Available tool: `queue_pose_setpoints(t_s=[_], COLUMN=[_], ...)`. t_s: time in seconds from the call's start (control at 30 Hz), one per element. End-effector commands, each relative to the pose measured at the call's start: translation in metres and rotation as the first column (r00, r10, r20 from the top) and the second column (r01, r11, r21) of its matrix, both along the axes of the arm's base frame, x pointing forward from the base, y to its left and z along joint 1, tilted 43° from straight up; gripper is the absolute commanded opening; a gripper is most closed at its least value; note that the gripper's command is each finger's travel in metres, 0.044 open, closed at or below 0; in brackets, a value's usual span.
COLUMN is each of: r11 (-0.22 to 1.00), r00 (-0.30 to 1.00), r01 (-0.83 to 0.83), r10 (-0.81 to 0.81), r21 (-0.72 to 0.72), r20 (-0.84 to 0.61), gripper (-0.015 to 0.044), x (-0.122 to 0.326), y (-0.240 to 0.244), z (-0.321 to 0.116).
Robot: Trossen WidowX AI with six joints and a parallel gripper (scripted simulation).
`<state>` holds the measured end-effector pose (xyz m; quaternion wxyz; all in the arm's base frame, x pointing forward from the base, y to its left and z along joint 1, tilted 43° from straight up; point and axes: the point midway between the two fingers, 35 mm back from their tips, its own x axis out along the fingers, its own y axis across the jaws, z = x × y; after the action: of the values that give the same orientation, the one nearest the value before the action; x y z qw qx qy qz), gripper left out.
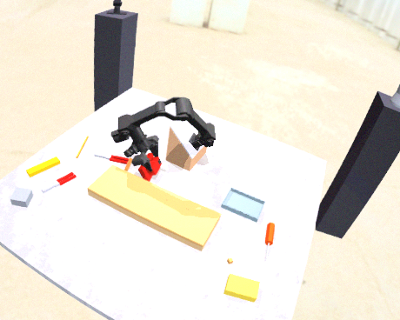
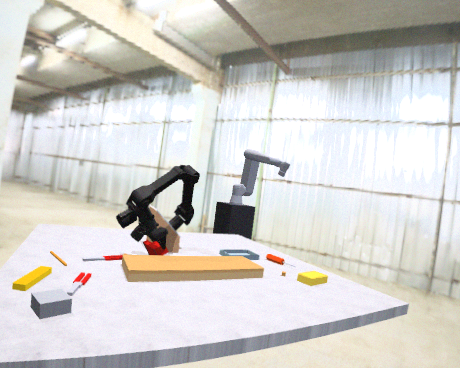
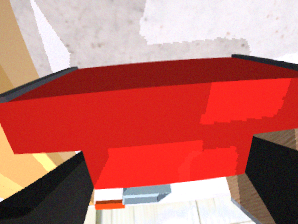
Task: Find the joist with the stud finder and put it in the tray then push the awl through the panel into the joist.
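Observation:
The red stud finder (image 1: 148,171) (image 2: 156,248) (image 3: 150,115) is tilted beside the panel's far long edge. My gripper (image 1: 146,163) (image 2: 157,241) (image 3: 166,147) is shut on its narrower part, a black finger against each side; whether its lower edge touches the table cannot be told. The tan floor panel (image 1: 156,209) (image 2: 192,265) lies flat, with no hole that I can make out; the joist is hidden. The blue-grey tray (image 1: 243,204) (image 2: 240,253) (image 3: 146,195) is empty, beyond the panel's right end. The awl (image 1: 270,234) (image 2: 275,259), orange-handled with a thin shaft, lies right of the tray.
A brown wedge-shaped block (image 1: 178,154) (image 2: 172,240) stands close to the arm. Left are two red-handled tools (image 1: 119,159) (image 1: 66,178), a yellow bar (image 1: 43,167), a thin orange stick (image 1: 83,147) and a grey block (image 1: 22,196). A yellow block (image 1: 242,288) lies near right.

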<state>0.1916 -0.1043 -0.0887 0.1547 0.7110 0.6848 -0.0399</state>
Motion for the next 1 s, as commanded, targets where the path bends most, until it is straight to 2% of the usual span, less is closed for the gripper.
queue_pose_setpoints(t_s=[0.0, 0.97], r11=[1.0, 1.0], r00=[1.0, 1.0], r01=[-0.004, -0.004], r10=[0.004, 0.004], r21=[-0.026, -0.026], r20=[0.007, 0.007], gripper=[0.0379, 0.0379], x=[0.0023, 0.0027], y=[-0.0037, -0.0064], z=[-0.0083, -0.0095])
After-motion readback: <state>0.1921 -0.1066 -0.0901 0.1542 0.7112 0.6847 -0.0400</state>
